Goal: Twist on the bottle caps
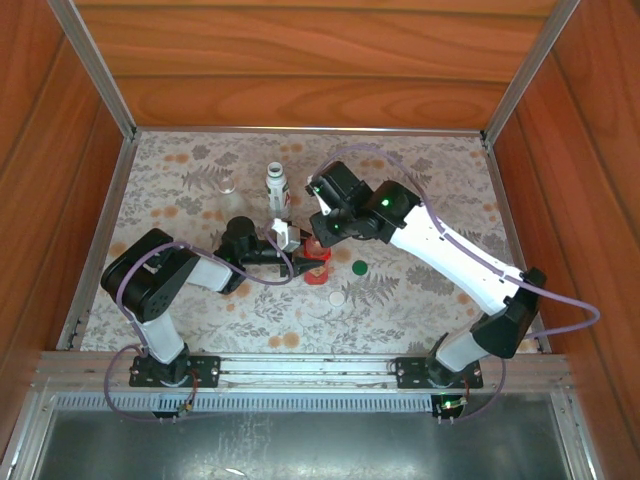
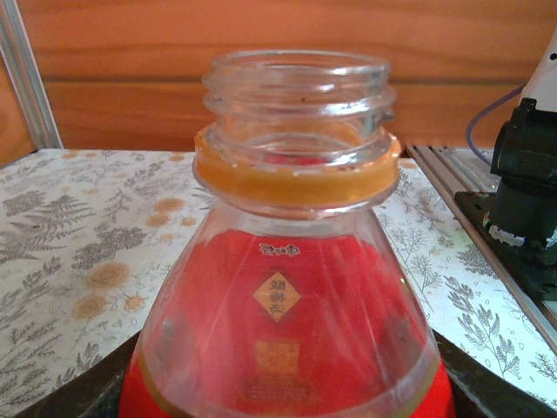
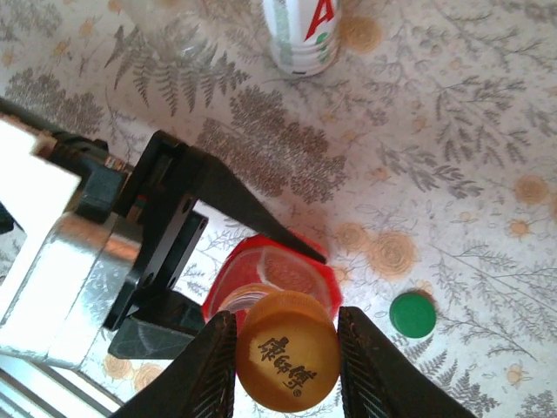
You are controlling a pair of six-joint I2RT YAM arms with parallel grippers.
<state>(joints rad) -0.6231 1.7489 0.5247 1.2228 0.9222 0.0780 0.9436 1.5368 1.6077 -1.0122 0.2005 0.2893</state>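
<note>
Midway across the counter [image 1: 430, 180], the left tool [image 3: 261, 294] clamps the translucent red plastic bottle [image 2: 287, 348] upright so the right tool [image 3: 287, 350], pinching the round golden-brown plastic cap [image 3: 291, 335], can cap its bare neck [image 2: 296, 91].

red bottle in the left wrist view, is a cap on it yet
No, the red bottle has a bare threaded neck, open at the top.
</note>
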